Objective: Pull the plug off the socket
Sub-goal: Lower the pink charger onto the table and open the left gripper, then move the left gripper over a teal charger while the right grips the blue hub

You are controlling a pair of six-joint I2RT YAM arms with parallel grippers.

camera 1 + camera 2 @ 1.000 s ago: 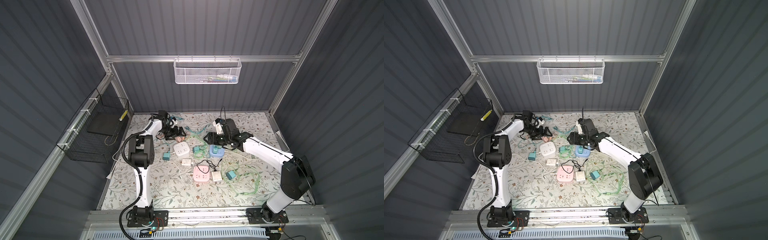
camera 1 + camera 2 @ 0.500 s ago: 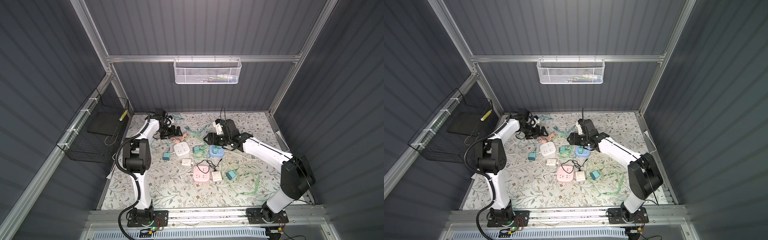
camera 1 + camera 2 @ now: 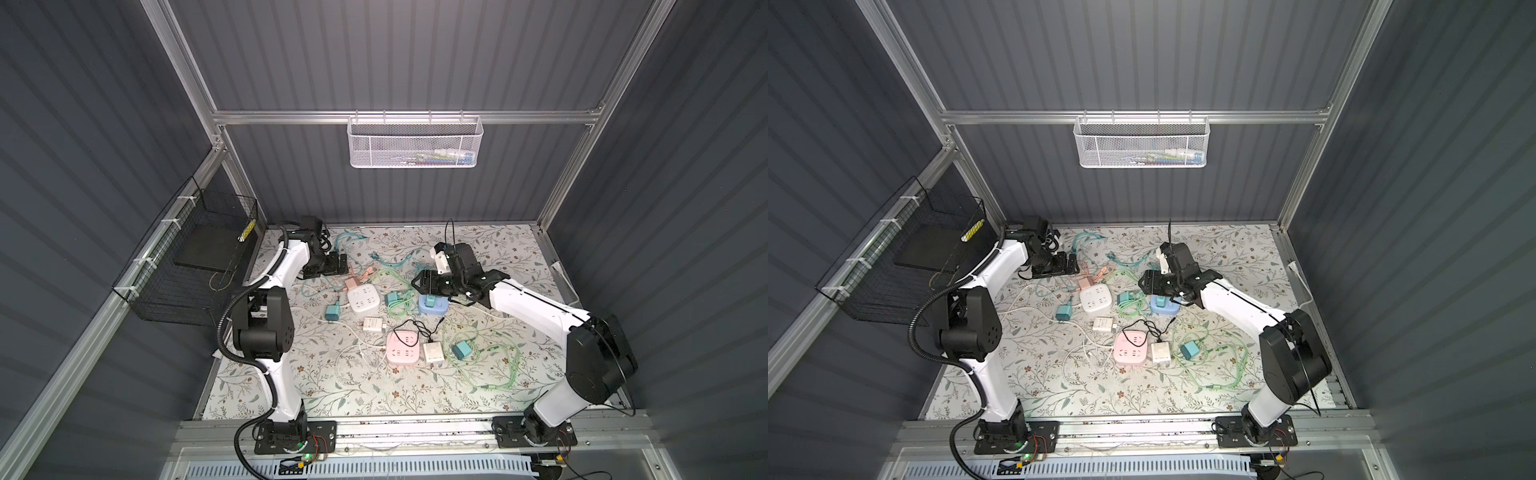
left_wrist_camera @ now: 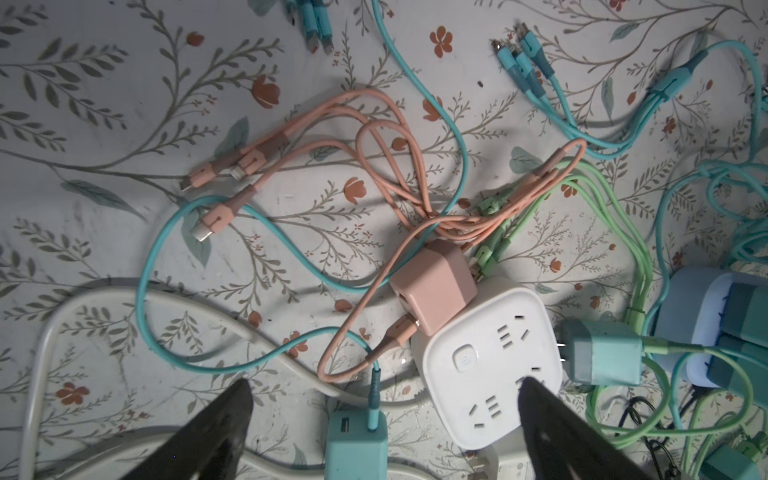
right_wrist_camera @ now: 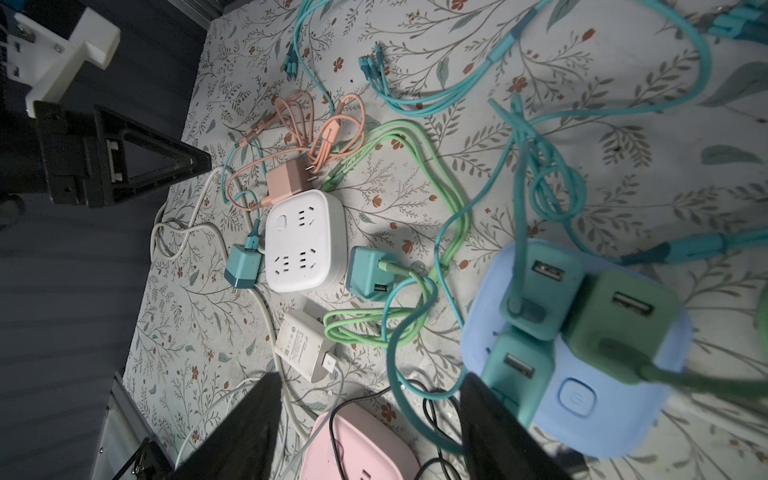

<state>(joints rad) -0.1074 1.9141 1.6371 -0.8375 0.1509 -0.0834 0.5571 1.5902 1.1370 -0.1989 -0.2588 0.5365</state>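
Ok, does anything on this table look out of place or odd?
The pink charger lies unplugged, resting against a corner of the white power strip, prongs bare. The pink cable and green cable tangle beside it. Nothing looks damaged.

Floral table (image 3: 374, 399), white socket (image 3: 363, 297), pink socket (image 3: 402, 348), blue socket (image 3: 441, 310), loose chargers (image 5: 303, 345), tangled cables (image 5: 365, 334).

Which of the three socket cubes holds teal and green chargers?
The blue socket cube, beside the right gripper; the white cube is bare on top, the pink cube shows none.
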